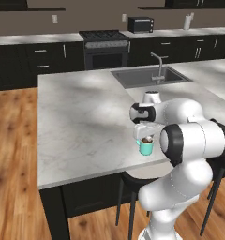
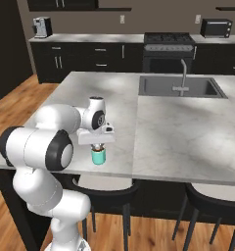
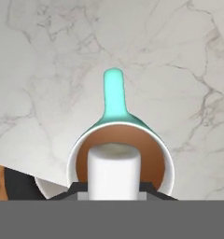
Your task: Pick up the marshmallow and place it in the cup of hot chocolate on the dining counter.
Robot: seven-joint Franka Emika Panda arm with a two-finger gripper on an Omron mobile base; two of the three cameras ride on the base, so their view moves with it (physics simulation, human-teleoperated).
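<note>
My gripper [image 3: 114, 189] is clamped on the marshmallow [image 3: 114, 170], hanging directly over the cup of hot chocolate [image 3: 121, 154] near the dining counter [image 1: 81, 117] edge. The cup's handle points to 12 o'clock in the hand view. I judge a straight drop suffices.

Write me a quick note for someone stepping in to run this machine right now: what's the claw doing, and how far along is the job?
Claw: shut on the marshmallow, poised right above the cup.
Cup: teal, with brown hot chocolate, standing near the front edge of the marble counter, above a stool; handle pointing away from the claw.
Done: marshmallow picked up and carried over the cup.
Left: open the claw so it drops in, then lift the arm away.
</note>
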